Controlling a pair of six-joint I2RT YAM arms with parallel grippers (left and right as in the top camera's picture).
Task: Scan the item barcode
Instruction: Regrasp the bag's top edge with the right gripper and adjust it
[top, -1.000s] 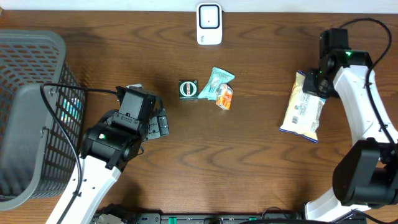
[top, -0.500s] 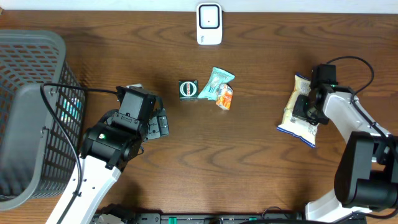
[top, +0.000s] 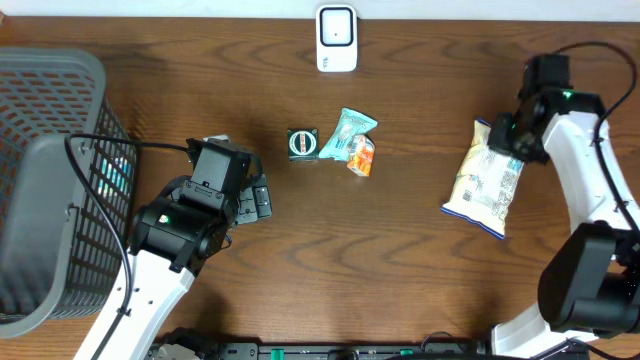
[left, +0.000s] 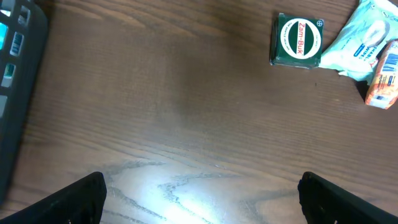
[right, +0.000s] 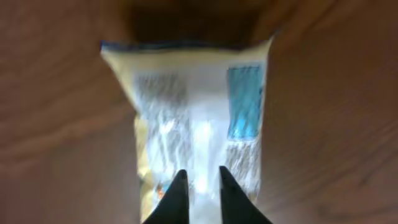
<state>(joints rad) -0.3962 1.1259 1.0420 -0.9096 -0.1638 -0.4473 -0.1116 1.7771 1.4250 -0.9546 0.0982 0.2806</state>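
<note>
Though blurred, snack bag (right: 199, 118) seemingly just beneath the right jaws.

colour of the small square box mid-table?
The box is dark green with a round white label and red lettering. It shows best in the left wrist view.

Right gripper (top: 508, 136) is back up over the far end of the snack bag (top: 485, 185); half a sec ago you had it down on the bag's middle. Bag has slid a bit toward the near side of the worktop (top: 400, 260), and its lower end is swung slightly left vs 1 sec ago.
</note>
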